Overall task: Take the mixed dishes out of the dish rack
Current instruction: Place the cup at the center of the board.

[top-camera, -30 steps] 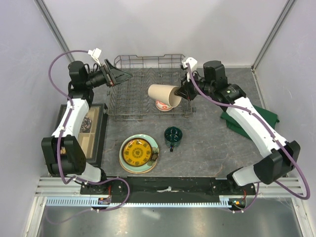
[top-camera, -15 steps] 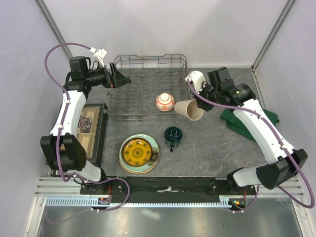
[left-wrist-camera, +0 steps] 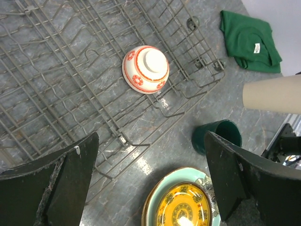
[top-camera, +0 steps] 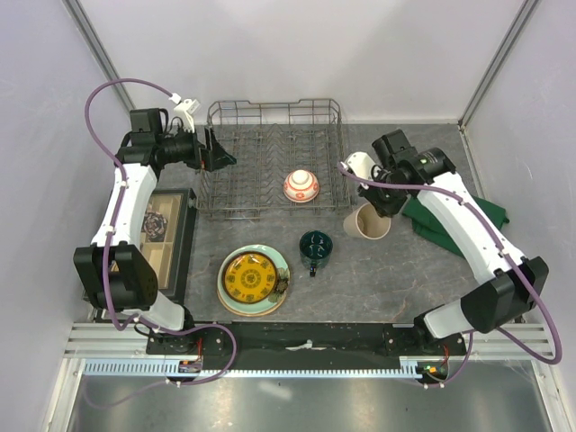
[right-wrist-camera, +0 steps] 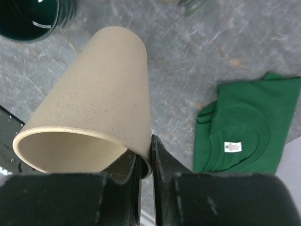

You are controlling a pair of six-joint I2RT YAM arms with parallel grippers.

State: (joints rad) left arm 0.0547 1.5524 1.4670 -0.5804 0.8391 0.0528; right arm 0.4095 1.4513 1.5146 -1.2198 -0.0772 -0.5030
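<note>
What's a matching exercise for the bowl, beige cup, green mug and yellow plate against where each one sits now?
Things:
1 red-and-white patterned bowl
2 tall beige cup
3 dark green mug
4 small yellow plate

Places:
A stacked on the pale-green plate
B pinched by the right gripper
C upside down in the dish rack
D standing on the table

Pairs: 1-C, 2-B, 3-D, 4-A

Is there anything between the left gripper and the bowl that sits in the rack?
No dish is in between. Only the low wires of the rack itself lie between the open left gripper and the upside-down bowl.
</note>
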